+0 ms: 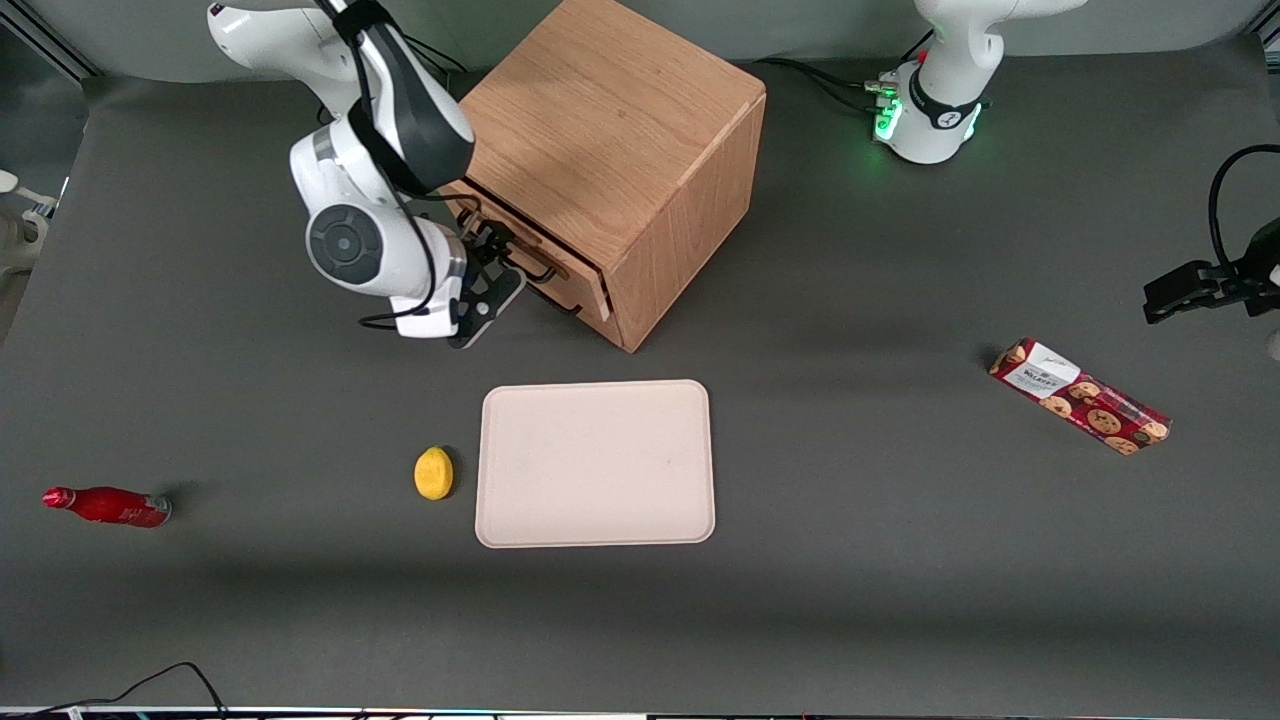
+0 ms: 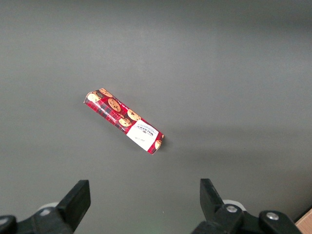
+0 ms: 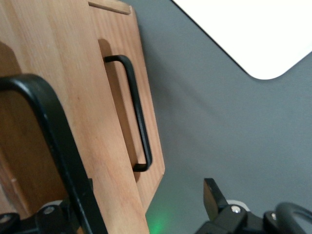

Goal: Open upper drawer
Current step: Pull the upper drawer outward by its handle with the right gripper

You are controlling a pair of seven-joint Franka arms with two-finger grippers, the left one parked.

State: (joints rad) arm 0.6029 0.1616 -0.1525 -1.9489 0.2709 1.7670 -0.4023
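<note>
The oak cabinet [image 1: 610,130] stands at the back of the table. Its upper drawer [image 3: 58,87] has a flat oak front and a black bar handle [image 3: 53,141], seen very close in the right wrist view. Its front seems to stand a little out from the lower drawer [image 3: 122,44], whose own black handle [image 3: 139,122] shows past the panel's edge. My right gripper [image 1: 490,275] is at the drawer fronts, open [image 3: 144,195]. The upper handle's bar runs between its fingers, close to one of them. The other finger [image 3: 213,195] hangs free over the grey table.
A beige tray [image 1: 595,463] lies nearer the front camera than the cabinet, with a yellow lemon [image 1: 433,472] beside it. A red bottle [image 1: 108,506] lies toward the working arm's end of the table. A red cookie box [image 1: 1080,396] lies toward the parked arm's end.
</note>
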